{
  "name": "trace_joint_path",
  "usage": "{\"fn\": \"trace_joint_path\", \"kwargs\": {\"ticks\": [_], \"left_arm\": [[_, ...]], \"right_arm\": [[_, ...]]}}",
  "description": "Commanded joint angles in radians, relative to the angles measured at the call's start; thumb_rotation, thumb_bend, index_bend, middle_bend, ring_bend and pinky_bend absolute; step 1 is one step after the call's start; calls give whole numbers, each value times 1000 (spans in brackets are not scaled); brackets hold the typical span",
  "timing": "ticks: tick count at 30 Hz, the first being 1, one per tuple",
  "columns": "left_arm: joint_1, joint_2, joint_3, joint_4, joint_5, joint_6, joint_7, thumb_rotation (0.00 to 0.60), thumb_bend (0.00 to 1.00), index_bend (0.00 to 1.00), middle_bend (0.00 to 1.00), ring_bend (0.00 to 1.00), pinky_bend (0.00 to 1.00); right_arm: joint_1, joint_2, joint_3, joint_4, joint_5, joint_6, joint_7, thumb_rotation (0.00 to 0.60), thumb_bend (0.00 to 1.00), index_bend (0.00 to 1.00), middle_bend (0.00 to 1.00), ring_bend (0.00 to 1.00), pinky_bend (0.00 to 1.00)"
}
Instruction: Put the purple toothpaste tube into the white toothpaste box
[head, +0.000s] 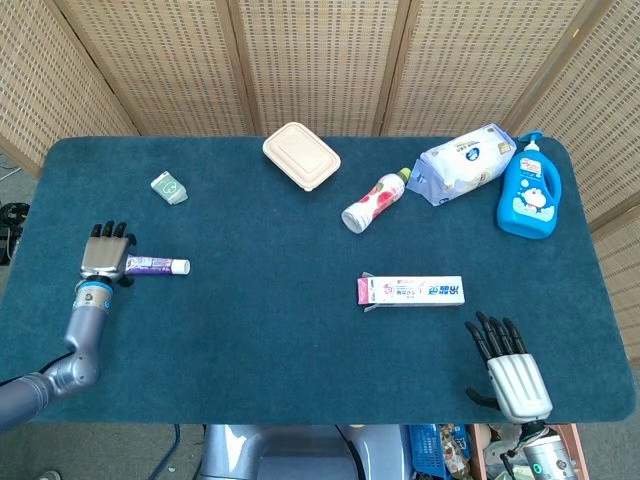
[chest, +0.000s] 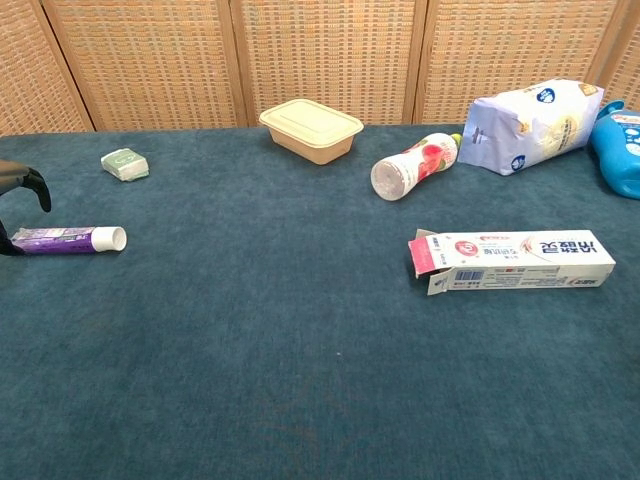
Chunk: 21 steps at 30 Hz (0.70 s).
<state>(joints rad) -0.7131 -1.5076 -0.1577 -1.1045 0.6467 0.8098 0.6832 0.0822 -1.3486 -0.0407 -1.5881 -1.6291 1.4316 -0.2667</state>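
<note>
The purple toothpaste tube (head: 157, 265) (chest: 70, 239) lies flat at the left of the table, white cap pointing right. My left hand (head: 104, 256) (chest: 24, 190) hovers over the tube's flat tail end with its fingers spread, holding nothing. The white toothpaste box (head: 412, 291) (chest: 512, 259) lies on its side right of centre, its end flap open toward the left. My right hand (head: 511, 369) hovers open near the front right edge of the table, below the box and apart from it; the chest view does not show it.
A beige lidded container (head: 301, 155), a pink-labelled bottle on its side (head: 373, 202), a pack of wipes (head: 465, 163) and a blue pump bottle (head: 529, 189) line the back. A small green packet (head: 169, 187) lies back left. Wicker screens stand behind the table.
</note>
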Motion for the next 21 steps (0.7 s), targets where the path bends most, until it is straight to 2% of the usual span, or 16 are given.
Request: {"fn": "trace_joint_path", "kwargs": {"ticks": [1,18,21], "left_arm": [[-6,-5,7,3,0,-1,6,600,233,290,102,24,62],[-32,-42,34,39,-5,-13,19,600,241,316,114,33,79],[-33,-51,39,52,-6,-17,18,600,266,333,127,42,87]], "right_arm": [[-1,0,1,0,-1,3,2,600,0,27,0,0,0],[-3,2,6,3,2,13,9,600,0,27,0,0,0],[-3,2,6,3,2,15,9,600,0,28,0,0,0]]}}
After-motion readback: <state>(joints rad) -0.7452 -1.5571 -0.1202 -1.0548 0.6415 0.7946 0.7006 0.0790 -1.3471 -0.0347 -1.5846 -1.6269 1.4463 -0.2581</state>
